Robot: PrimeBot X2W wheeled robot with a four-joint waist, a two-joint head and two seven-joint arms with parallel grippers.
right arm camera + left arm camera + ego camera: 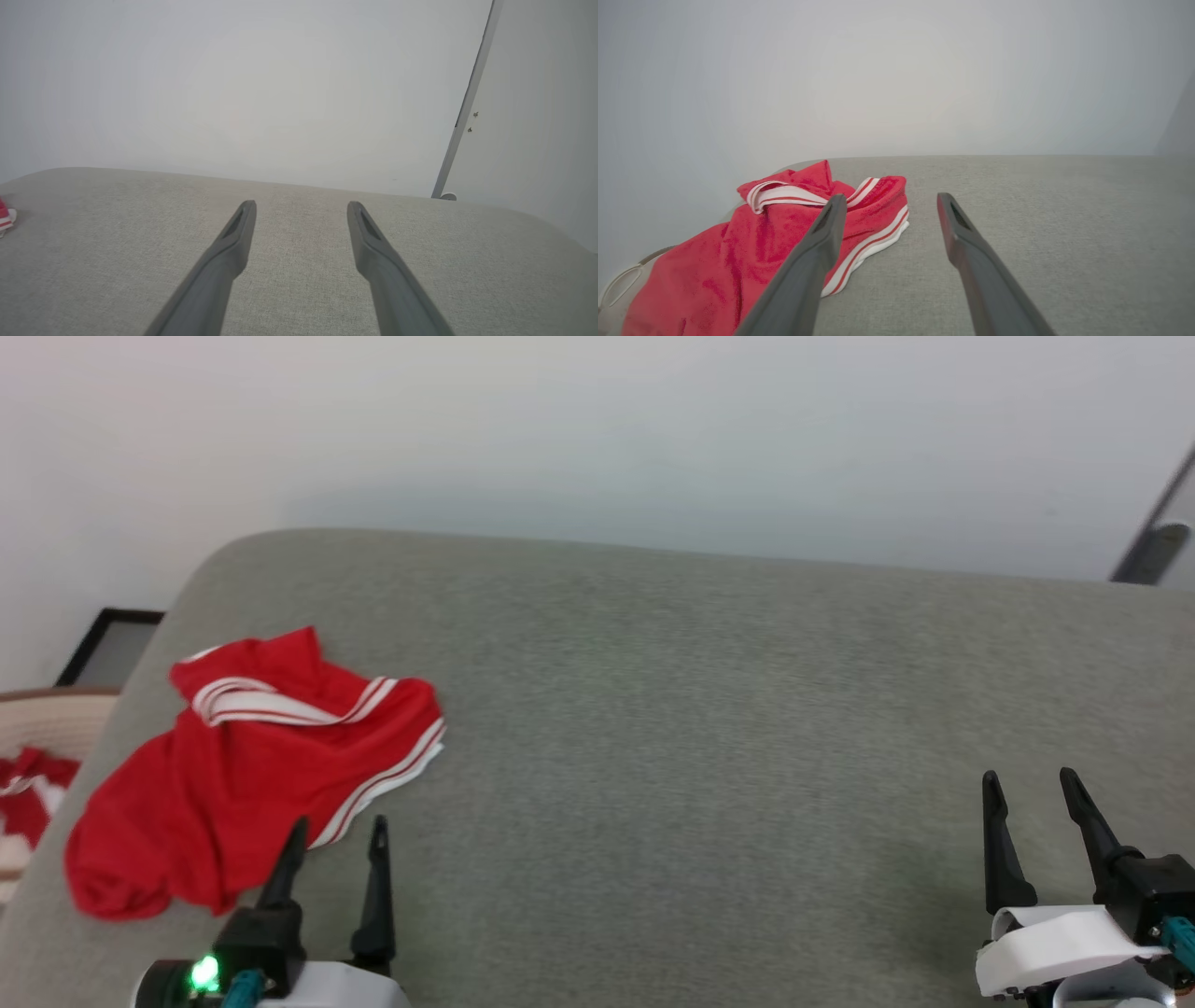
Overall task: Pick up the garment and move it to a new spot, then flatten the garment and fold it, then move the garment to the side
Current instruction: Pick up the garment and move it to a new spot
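A large bright red soft fabric garment (243, 775) with white bands edged by thin red stripes lies crumpled at the left end of a grey fabric-covered padded surface (700, 709), close to its rounded far-left corner and reaching out to its left edge. One striped band curls across the top of the heap. Another runs along the hem on the side facing the middle of the surface, where a strip of white inner fabric shows. The left gripper (339, 826) stands at the near edge of the surface, just before the garment's near hem, with its jaws spread wide and nothing between them. In the left wrist view the garment (714, 270) lies to the left of the left gripper (891, 198); one dark finger crosses in front of the red cloth, and I cannot tell whether it touches it. The right gripper (1027, 777) stands at the near-right part of the surface, well apart from the garment, its jaws also wide apart and empty over bare grey fabric (117, 233). In the right wrist view, behind the right gripper (302, 205), a sliver of the garment (3, 217) shows at the left border. Beyond the left edge of the surface is a pale beige basket (56, 709) holding a small red-and-white cloth wad (28, 793), and behind it the grey floor, edged by a black strip along the foot of the white wall (597, 429). A thin grey metal bar (1158, 537) slants at the far right.
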